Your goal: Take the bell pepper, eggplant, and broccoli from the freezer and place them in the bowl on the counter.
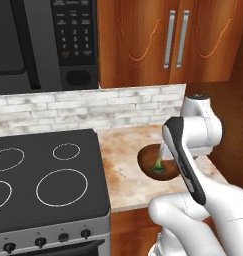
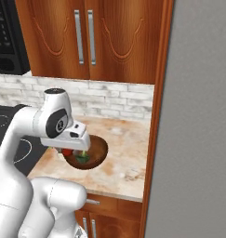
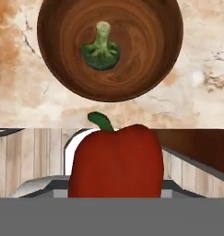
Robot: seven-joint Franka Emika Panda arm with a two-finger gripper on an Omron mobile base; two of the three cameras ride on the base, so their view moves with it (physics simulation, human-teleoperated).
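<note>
**Red pepper held above the bowl, broccoli already inside**

The gripper (image 2: 68, 149) is clamped on the bell pepper (image 3: 115, 161), which shows large and glossy red with a green stem at the bottom of the hand view and as a small red patch under the hand in the right base view. It hangs just over the near rim of the bowl (image 3: 58, 69).

The bowl, dark brown wood, sits on the counter (image 1: 123, 170), with the black stove top (image 1: 43, 175) just beside the counter's left edge. The broccoli (image 3: 101, 50) lies in the bowl's hollow, stalk pointing away from the pepper; from the left base view it shows as a green clump inside the rim.

Up and to the left of the bowl hangs the microwave (image 1: 43, 45). Its keypad (image 1: 74, 30) carries digits: 1 2 3, 4 5 6, 7 8 9 and 0 can be made out, while the smaller button labels above them are too blurred to read.

To the right of the bowl stands the freezer (image 2: 198, 139), a flat grey face.
</note>
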